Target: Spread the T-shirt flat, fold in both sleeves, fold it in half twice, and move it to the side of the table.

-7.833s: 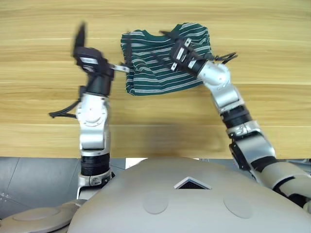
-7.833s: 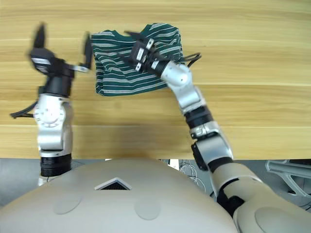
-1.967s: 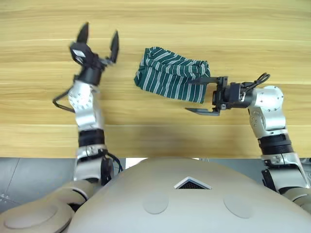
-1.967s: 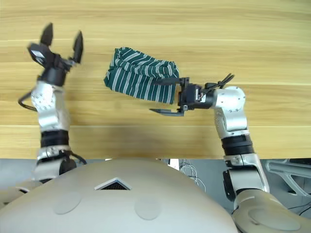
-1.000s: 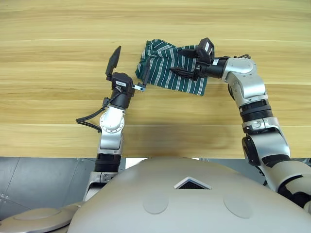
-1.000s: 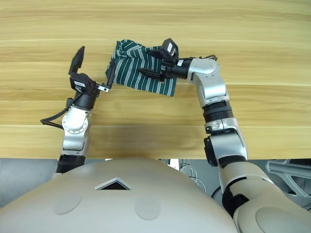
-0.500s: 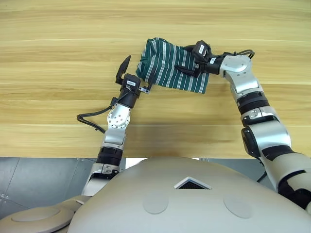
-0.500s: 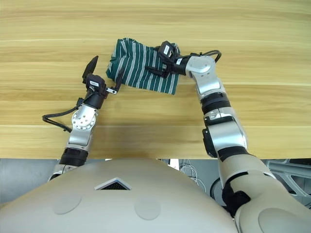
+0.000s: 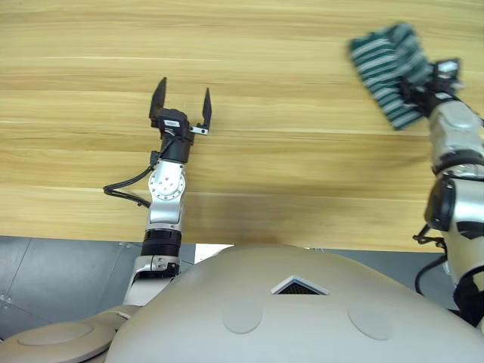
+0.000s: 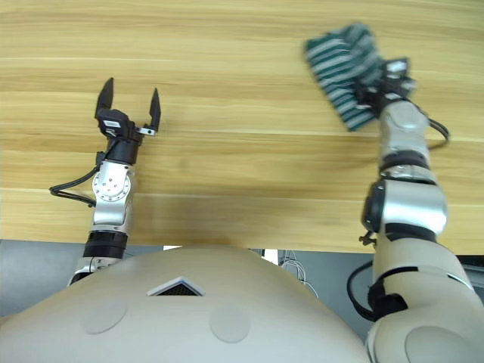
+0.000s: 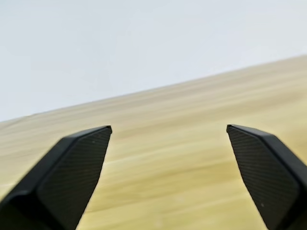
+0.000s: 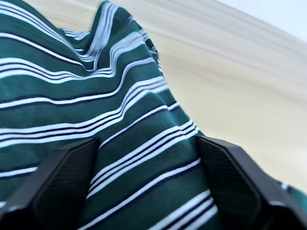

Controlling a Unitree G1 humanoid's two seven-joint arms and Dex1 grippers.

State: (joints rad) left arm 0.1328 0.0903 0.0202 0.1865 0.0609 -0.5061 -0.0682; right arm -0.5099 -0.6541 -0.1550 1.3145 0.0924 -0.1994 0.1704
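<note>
Status: T-shirt (image 9: 386, 64) is a folded striped bundle at the far right of the table (image 9: 302, 166), under the right gripper (image 12: 148, 143).

- Right hand: the wrist view has both fingers (image 12: 62, 177) set apart with cloth showing across the whole gap. I read that as spread fingers pressing on the cloth to drag it, not a pinch.
- Left gripper (image 9: 184, 89): spread wide, nothing held, over the left-middle of the table and well apart from the bundle. Its wrist view shows bare wood between the fingers (image 11: 72, 167) and a pale wall beyond.
- Key relation: the bundle sits directly at the right hand, on its far-left side. Its long axis runs diagonally, far-left to near-right, roughly in line with the right forearm. The right arm is the only one in reach, with the left about half a table-width away.
- Step, by my judgement: folding looks done and this is the move-to-side stage. What's left is to stop and lift the hand off on the right.
- View split: head views give placement on the table and the diagonal lie, but the gripper body covers the contact. The right wrist view gives the contact but no table position. Can't tell from either whether the bundle rests on the wood or hangs just above it.
</note>
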